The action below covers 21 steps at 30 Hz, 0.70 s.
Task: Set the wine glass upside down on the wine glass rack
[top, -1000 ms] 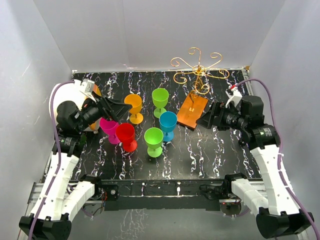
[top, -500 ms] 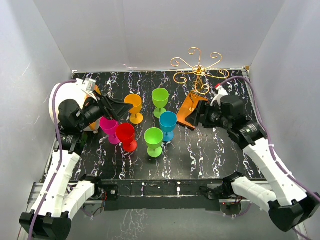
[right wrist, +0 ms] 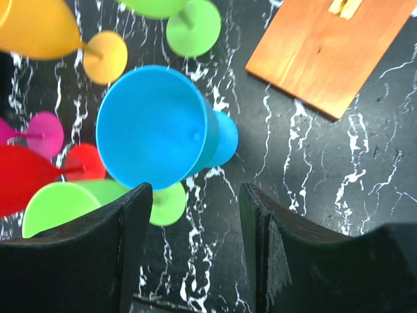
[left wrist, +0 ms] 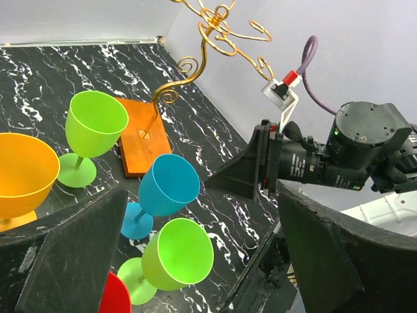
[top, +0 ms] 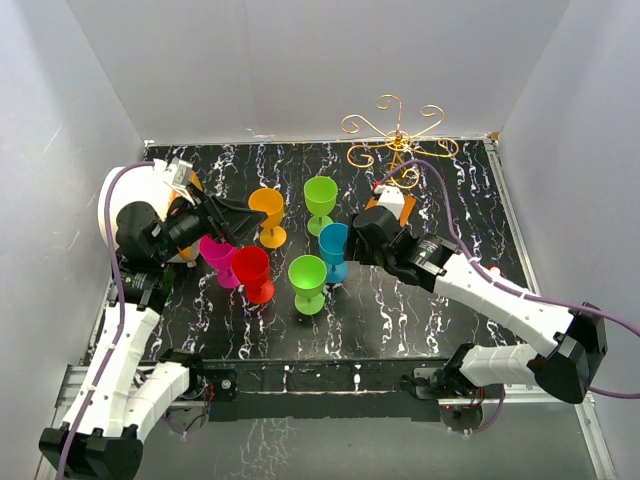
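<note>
— Where is the wine glass rack (top: 398,150) from where you're standing?

— Far right corner of the black marbled surface (top: 440,300). The gold scroll arms spread out from the post, and only a sliver of its orange-brown base (right wrist: 326,49) peeks out behind the right arm.

— And the glasses?

— Six of them, all standing upright on the surface, left of the rack. The blue wine glass (top: 334,245) is closest to the base. There's a green wine glass (top: 321,195) on its far side and another green one (top: 307,275) on its near side. Further left are the orange wine glass (top: 267,212), the red wine glass (top: 252,270) and the magenta wine glass (top: 217,252).

— What's the right claw (top: 358,235) doing?

— It's reached across to the blue glass and hangs just to the right of it, slightly above. Its fingers (right wrist: 85,254) are spread apart and hold nothing. From its own camera, the blue bowl sits just past the tips, not between them. I can't tell whether it touches the glass.

— And the left claw (top: 240,215)?

— It's spread wide too, with nothing in it. It hovers over the left side of the surface, between the orange and magenta glasses, pointing toward the right arm.
</note>
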Available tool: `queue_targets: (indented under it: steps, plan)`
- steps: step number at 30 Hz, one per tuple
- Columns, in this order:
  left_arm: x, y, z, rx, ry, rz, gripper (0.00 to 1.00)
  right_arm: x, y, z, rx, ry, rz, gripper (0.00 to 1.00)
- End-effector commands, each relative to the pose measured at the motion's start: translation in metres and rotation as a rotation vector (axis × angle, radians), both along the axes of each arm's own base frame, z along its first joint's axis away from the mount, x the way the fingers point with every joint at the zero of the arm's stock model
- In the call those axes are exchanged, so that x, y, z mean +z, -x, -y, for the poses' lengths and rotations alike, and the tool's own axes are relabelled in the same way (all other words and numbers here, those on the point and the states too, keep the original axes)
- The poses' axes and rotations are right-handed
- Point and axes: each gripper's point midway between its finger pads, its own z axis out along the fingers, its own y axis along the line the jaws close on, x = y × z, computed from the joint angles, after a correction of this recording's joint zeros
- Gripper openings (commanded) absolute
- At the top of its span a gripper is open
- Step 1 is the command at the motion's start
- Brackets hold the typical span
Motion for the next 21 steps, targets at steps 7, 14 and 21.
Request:
queue_targets:
  steps: [7,14,21]
  plan:
    - [0.011,0.011,0.005,-0.038,-0.012,0.062,0.99,0.030,-0.035,-0.005,-0.162,-0.057,0.102,0.50]
    - [0.010,0.012,0.005,-0.038,-0.028,0.065,0.99,0.020,-0.042,-0.007,-0.189,-0.014,0.083,0.39]
    - [0.005,0.010,0.004,-0.027,-0.037,0.052,0.99,0.003,-0.040,-0.006,-0.178,0.036,0.048,0.28]
